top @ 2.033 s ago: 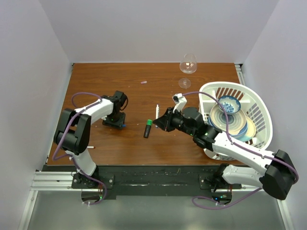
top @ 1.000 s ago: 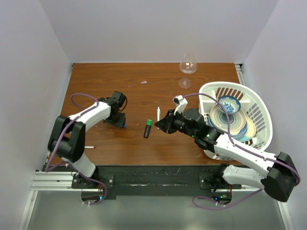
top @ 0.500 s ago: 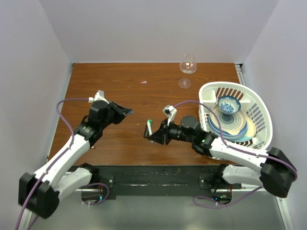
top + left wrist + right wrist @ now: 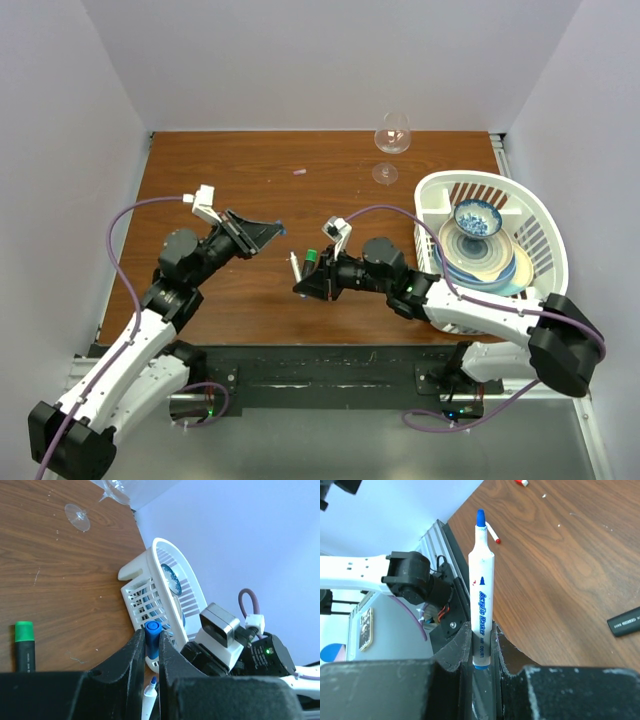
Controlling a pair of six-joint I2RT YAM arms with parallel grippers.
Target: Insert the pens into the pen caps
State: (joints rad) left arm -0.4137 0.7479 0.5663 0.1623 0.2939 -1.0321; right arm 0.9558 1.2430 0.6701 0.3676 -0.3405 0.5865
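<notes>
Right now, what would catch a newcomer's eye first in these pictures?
Above the middle of the table, the right tool grips a white pen with a blue tip and the left tool pinches a blue cap, pointed toward each other. A white basket of dishes stands at the right, a wine glass at the far edge.

Plain pale walls [image 4: 320, 60] close in on three sides; a brown wooden table [image 4: 230, 165] fills the floor between; even light.
</notes>
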